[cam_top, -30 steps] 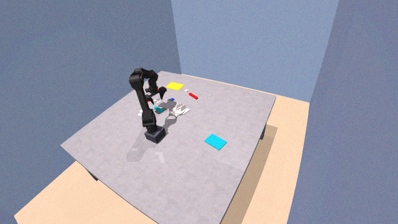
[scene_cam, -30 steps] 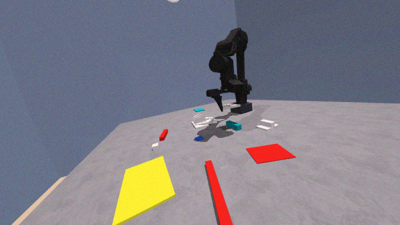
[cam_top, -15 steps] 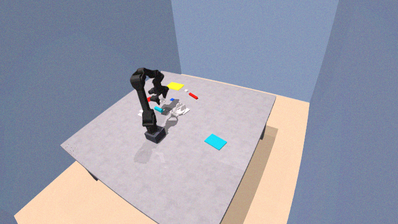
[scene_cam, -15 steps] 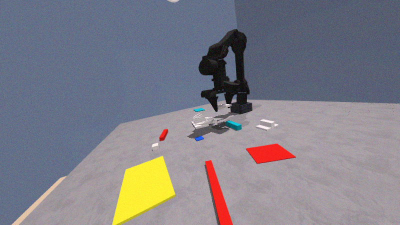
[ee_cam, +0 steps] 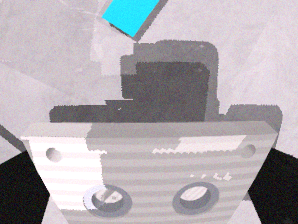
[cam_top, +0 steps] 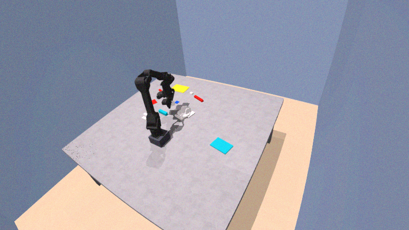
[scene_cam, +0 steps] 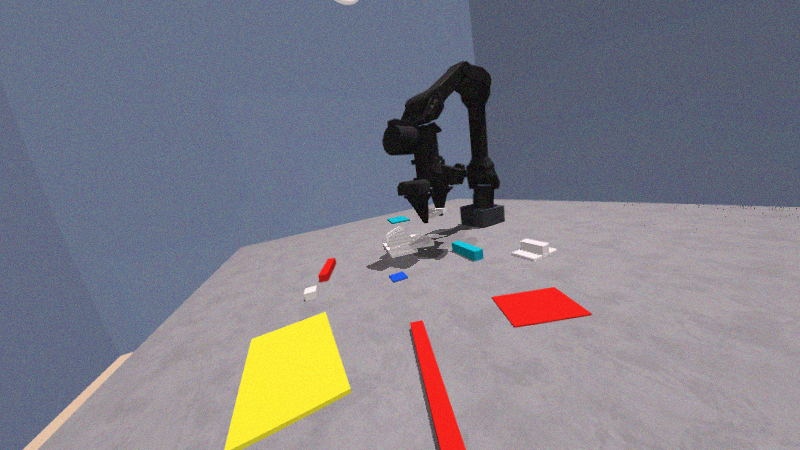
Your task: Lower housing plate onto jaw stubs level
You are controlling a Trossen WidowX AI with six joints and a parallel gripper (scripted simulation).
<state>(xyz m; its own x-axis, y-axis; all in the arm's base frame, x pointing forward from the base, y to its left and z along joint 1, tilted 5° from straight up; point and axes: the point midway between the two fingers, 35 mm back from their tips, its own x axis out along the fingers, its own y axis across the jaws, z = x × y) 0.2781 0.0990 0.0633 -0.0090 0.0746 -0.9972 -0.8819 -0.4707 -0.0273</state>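
Observation:
My gripper (cam_top: 169, 104) (scene_cam: 432, 214) (ee_cam: 148, 152) is shut on the pale ribbed housing plate (scene_cam: 440, 211) (ee_cam: 145, 167), which spans between the black fingers in the wrist view. Two ringed holes and two smaller round marks show on the plate. The gripper holds it above the table, beside the white jaw assembly on the arm-base side. The white jaws (cam_top: 187, 110) (scene_cam: 396, 237) stand on their low base, partly in the arm's shadow. They are not seen in the wrist view. The pins and stubs are too small to tell apart.
A cyan block (cam_top: 162, 112) (scene_cam: 467, 250) (ee_cam: 131, 15) lies near the jaws. A white stepped stand (scene_cam: 534, 247), blue tile (cam_top: 177, 101) (scene_cam: 398, 276), red block (cam_top: 198, 98) (scene_cam: 327, 269) and white cube (scene_cam: 310, 292) lie around. Flat yellow (scene_cam: 293, 380), red (scene_cam: 540, 306) and cyan (cam_top: 221, 145) pieces lie farther out.

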